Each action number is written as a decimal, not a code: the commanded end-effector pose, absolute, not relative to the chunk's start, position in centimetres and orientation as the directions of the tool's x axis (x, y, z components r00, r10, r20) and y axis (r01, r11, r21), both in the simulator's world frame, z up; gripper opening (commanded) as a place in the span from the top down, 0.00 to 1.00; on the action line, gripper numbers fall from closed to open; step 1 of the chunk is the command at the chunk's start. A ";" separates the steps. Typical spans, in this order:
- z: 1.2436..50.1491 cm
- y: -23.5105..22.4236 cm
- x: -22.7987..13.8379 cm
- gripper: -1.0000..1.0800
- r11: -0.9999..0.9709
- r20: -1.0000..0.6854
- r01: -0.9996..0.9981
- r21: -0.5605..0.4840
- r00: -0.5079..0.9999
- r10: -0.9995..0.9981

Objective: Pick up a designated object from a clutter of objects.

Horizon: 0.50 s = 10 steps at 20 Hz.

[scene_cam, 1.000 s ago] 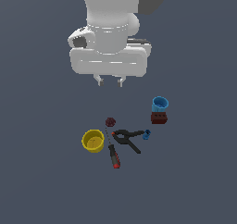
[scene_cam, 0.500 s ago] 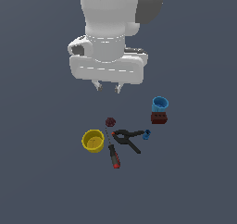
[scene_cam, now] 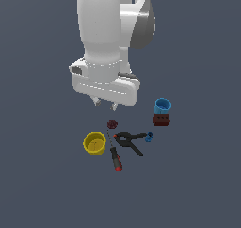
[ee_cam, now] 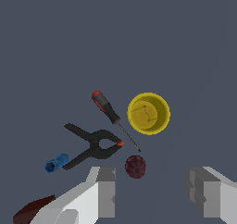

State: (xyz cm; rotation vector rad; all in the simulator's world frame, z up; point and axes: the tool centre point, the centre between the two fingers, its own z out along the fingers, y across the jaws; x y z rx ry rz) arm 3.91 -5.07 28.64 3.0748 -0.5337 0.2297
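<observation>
Yellow cup: the yellow cup (scene_cam: 94,143) stands upright and mouth-up on the dark floor (scene_cam: 202,189), at the edge of the clutter toward the exterior view's left; round, smooth, plain plastic look, narrowing toward its base.
Nearest neighbour: the screwdriver (scene_cam: 114,155) lies just beside the cup, its red-and-black handle away from the arm and its thin shaft pointing toward the dark red lump (scene_cam: 112,124).
Lump: small, round, rough-looking, close to the screwdriver's tip and near the cup, apart from it.
Clamp: the black clamp (scene_cam: 130,141) lies flat with its handles spread, on the far side of the screwdriver from the cup; a small blue piece (scene_cam: 149,137) lies at one end.
Far items: the blue cup (scene_cam: 163,105) and the dark red block (scene_cam: 161,120) sit together, well apart from the yellow cup.
Gripper: the gripper (scene_cam: 105,104) hangs above the clutter, fingers spread wide and holding nothing; nothing covers the cup's mouth.
Gripper build: white and boxy, with grey inner pads (ee_cam: 107,190).
</observation>
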 end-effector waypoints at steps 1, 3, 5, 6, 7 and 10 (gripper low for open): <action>26.9 -5.7 4.3 0.38 -0.916 0.164 -0.400 -0.023 0.903 -0.398; 25.6 -6.2 4.6 0.38 -0.893 0.178 -0.450 -0.032 0.876 -0.448; 24.2 -6.8 4.8 0.38 -0.866 0.192 -0.498 -0.042 0.847 -0.496; 23.6 -7.0 4.9 0.38 -0.852 0.199 -0.521 -0.047 0.831 -0.519; 22.9 -7.3 4.9 0.38 -0.838 0.205 -0.543 -0.053 0.815 -0.541; 21.0 -8.1 5.1 0.38 -0.791 0.225 -0.607 -0.072 0.763 -0.606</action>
